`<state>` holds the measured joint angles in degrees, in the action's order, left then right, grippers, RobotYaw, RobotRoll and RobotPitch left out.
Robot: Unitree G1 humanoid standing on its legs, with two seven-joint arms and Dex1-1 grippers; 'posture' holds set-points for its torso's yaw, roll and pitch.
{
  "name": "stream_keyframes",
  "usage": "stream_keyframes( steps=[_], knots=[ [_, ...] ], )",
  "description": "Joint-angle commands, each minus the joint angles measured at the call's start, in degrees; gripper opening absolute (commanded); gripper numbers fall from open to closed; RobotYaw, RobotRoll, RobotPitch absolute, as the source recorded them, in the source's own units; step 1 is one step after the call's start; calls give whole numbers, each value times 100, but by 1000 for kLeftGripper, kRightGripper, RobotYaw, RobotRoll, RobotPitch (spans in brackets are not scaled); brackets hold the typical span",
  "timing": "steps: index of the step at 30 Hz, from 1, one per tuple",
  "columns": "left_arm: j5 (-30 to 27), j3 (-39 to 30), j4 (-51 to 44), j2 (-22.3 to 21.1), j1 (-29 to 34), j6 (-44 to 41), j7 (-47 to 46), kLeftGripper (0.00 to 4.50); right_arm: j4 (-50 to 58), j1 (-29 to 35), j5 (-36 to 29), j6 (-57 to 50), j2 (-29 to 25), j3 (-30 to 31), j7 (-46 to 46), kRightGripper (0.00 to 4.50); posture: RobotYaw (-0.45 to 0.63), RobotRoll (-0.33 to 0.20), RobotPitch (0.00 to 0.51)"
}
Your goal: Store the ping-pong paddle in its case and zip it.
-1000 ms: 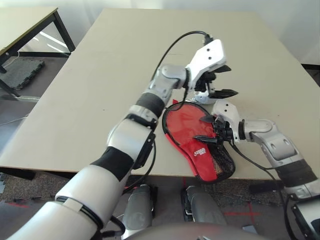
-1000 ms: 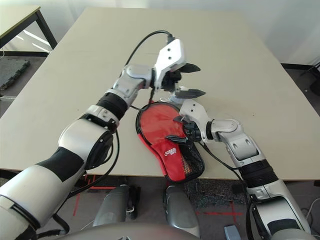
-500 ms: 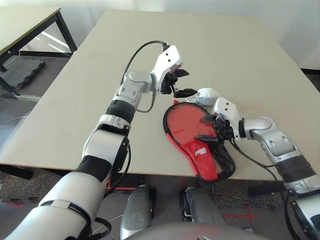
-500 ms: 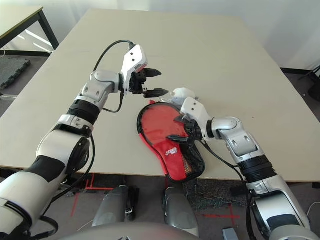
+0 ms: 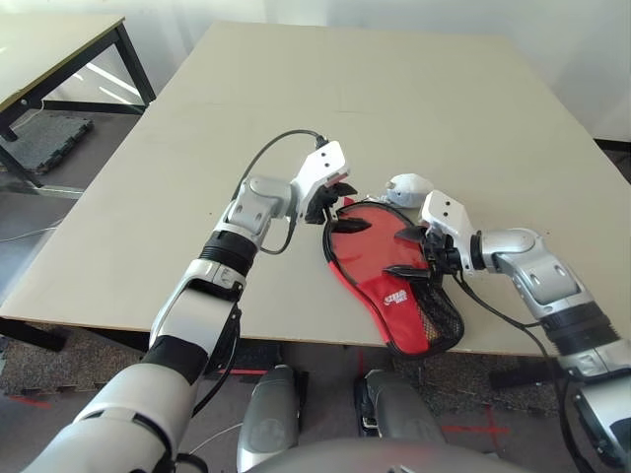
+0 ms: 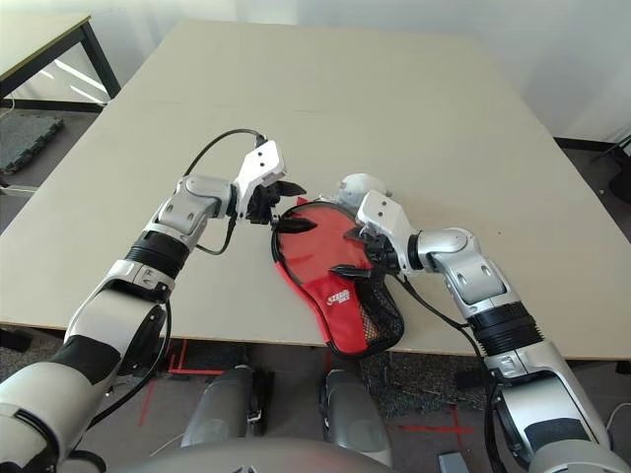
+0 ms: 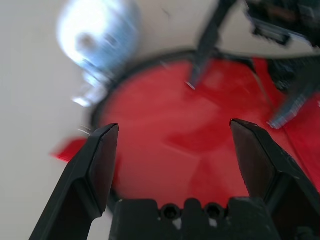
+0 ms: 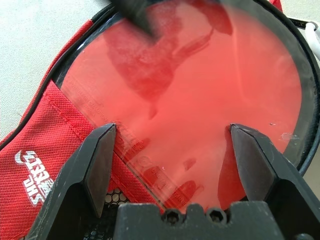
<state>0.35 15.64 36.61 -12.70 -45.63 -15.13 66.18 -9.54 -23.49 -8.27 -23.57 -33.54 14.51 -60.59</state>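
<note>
Left eye view: case [image 5: 389, 276] lying center-right at the table [image 5: 197, 148] front edge, red side up. Left gripper [image 5: 340, 209] hovering at its upper-left rim, jaws wide; right gripper [image 5: 409, 251] over its middle, jaws wide, holding nothing.

Right wrist view: glossy red face filling center, logo lower left.

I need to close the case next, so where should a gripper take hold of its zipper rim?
Probably the black rim of the case at the round end, from the left gripper's side: it lies exposed there. I cannot make out the zipper pull.
</note>
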Motion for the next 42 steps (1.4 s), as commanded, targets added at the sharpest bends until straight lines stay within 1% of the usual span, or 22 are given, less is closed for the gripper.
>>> stream_keyframes(
  steps=[1, 7, 10, 13, 18, 24, 26, 29, 36, 41, 42],
  knots=[
    [175, 267, -91, -73, 154, -22, -5, 4451, -621, 354, 440, -274, 6, 562, 6, 4500, 45, 0, 107],
    [443, 551, 142, -151, 257, 204, -194, 4451, -667, 307, 438, -262, 49, 534, 11, 4500, 45, 0, 110],
    [457, 578, 226, -157, 242, 266, -214, 4451, -697, 255, 388, -284, 52, 442, 16, 4500, 42, 0, 110],
    [456, 588, 293, -146, 231, 297, -226, 4451, -727, 187, 420, -233, -57, 383, 1, 4500, 40, 0, 110],
    [503, 681, 372, -175, 238, 431, -175, 4451, -741, -179, 203, -322, -224, -25, -21, 4500, 31, 0, 110],
    [546, 771, 469, -200, 216, 590, -140, 4451, -1117, -790, 60, -236, -334, -433, 61, 4500, 29, 0, 109],
    [537, 758, 502, -173, 194, 607, -146, 4451, -1221, -1045, -56, -250, -310, -626, 89, 4500, 30, 0, 109],
    [525, 751, 500, -150, 195, 601, -127, 4451, -1232, -1314, -101, -132, -271, -758, 121, 4500, 29, 0, 109],
    [502, 753, 463, -104, 220, 567, -98, 4451, -1048, -1649, -493, -418, 70, -1111, 215, 4500, 31, 0, 107],
    [492, 765, 406, -67, 246, 528, -95, 4451, -1522, -1852, -203, 159, 129, -1157, 654, 4500, 37, 0, 108],
    [492, 769, 391, -67, 252, 521, -87, 4451, -1555, -1868, -241, 167, 144, -1181, 645, 4500, 38, 0, 108]
  ],
)
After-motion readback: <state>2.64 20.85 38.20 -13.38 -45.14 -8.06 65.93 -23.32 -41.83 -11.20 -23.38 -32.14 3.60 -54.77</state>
